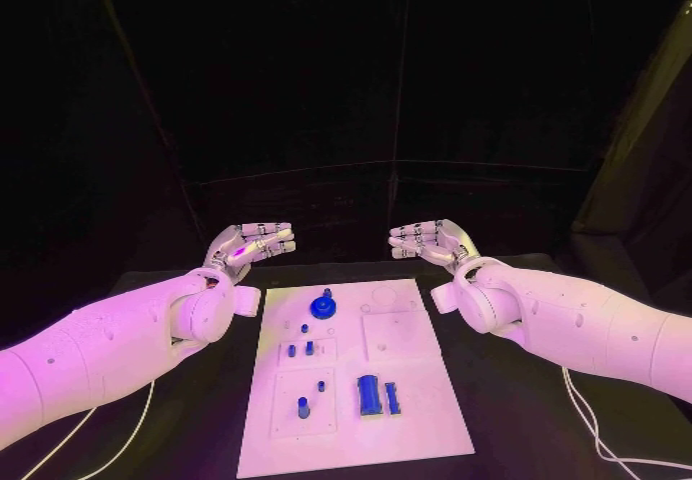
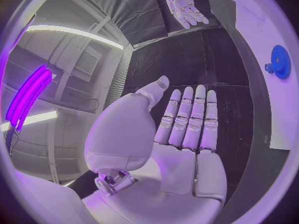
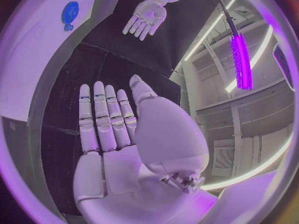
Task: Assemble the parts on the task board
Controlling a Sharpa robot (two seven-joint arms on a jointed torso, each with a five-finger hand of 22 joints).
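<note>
Inspecting the surfaces for markings, no brand, label or legible writing can be made out on the task board [image 1: 433, 420], the parts or the hands. The task board is a smooth white rectangular plate lying flat in the middle of the matte black table [image 1: 534, 400], with square raised panels and faint circular outlines on its face. A round blue toothed gear [image 1: 323, 305] sits near the far end of the board; two small blue pegs [image 1: 299, 350] stand just nearer, two further small pegs stand in a panel toward the near end, and a blue block-shaped piece [image 1: 378, 395] stands beside that panel. The left hand [image 1: 248, 246] hovers above the table beyond the board's far left corner, its jointed metallic fingers extended side by side and holding nothing; the left wrist view confirms a flat, empty palm. The right hand [image 1: 430, 241] mirrors it beyond the far right corner, fingers likewise straight and apart from any part, palm empty in the right wrist view. Both hands are well apart from the board and from each other.
</note>
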